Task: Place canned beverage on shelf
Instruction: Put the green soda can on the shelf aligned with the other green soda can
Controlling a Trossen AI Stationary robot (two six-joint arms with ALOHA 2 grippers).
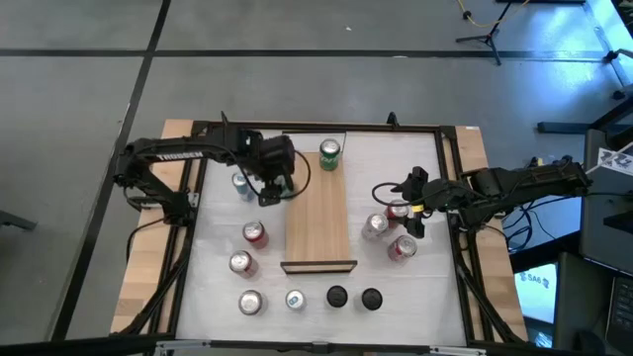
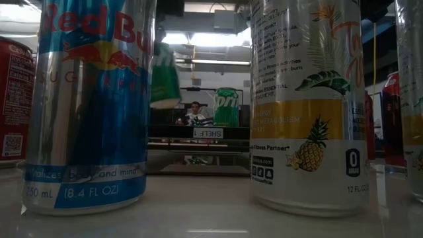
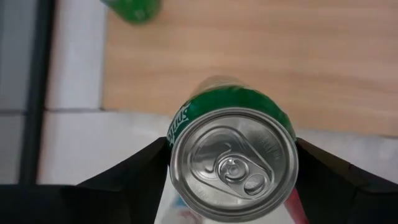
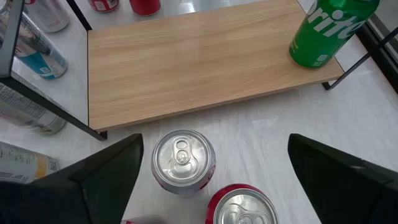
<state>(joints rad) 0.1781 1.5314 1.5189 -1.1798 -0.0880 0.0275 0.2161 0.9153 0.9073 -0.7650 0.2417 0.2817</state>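
High view: your left gripper (image 1: 278, 185) sits at the shelf's (image 1: 318, 222) left edge, its can mostly hidden; another green can (image 1: 329, 154) stands on the shelf's far end.

Left wrist: gripper opening around a green can (image 3: 233, 155), shelf just beyond.

Right wrist: right gripper (image 4: 211, 171) spread wide, two cans between its fingers, ungripped.

Light falls evenly from above on the white tabletop (image 1: 425, 198) in the high view, with only soft, short shadows beside the cans. The low view is dim and backlit by bright ceiling lights (image 2: 205, 39), so the Red Bull can (image 2: 89, 99) and the pineapple-print can (image 2: 307, 99) loom large, dark and slightly soft. In the left wrist view the green can's silver lid (image 3: 233, 165) is sharp while the wood shelf (image 3: 280, 56) behind blurs.
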